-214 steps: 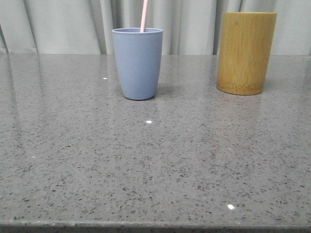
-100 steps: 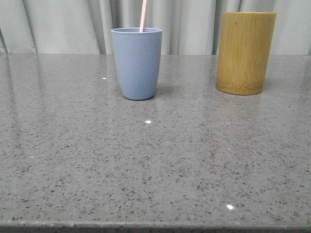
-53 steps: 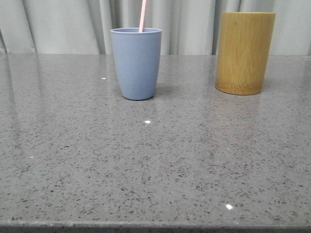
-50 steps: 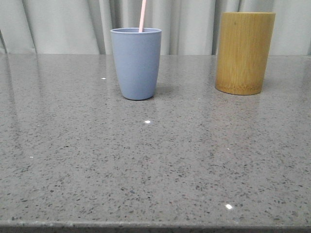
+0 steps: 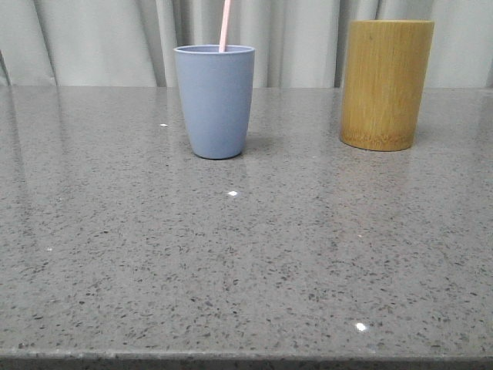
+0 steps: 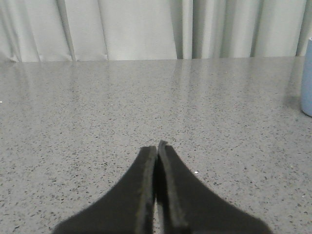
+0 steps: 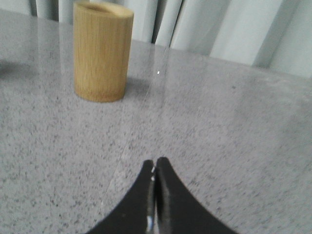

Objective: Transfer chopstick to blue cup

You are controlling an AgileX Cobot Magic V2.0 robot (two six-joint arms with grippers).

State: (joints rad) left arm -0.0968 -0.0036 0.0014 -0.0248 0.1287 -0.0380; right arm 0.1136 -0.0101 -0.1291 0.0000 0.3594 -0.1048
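Note:
The blue cup [image 5: 214, 100] stands upright on the grey stone table at the back, left of centre. A thin pale pink chopstick [image 5: 224, 25] stands in it and rises above its rim out of the frame. An edge of the cup shows in the left wrist view [image 6: 307, 78]. My left gripper [image 6: 157, 148] is shut and empty, low over bare table, apart from the cup. My right gripper [image 7: 155, 165] is shut and empty, well short of the bamboo holder [image 7: 102, 51]. Neither gripper shows in the front view.
The yellow-brown bamboo holder [image 5: 385, 83] stands upright at the back right; no stick shows above its rim. Pale curtains [image 5: 92, 38] hang behind the speckled grey table [image 5: 246, 262]. The table's front edge runs along the bottom of the front view.
The cup and the bamboo holder have drifted a few pixels left in the front view, as if the camera shifted slightly. Nothing else has visibly changed.

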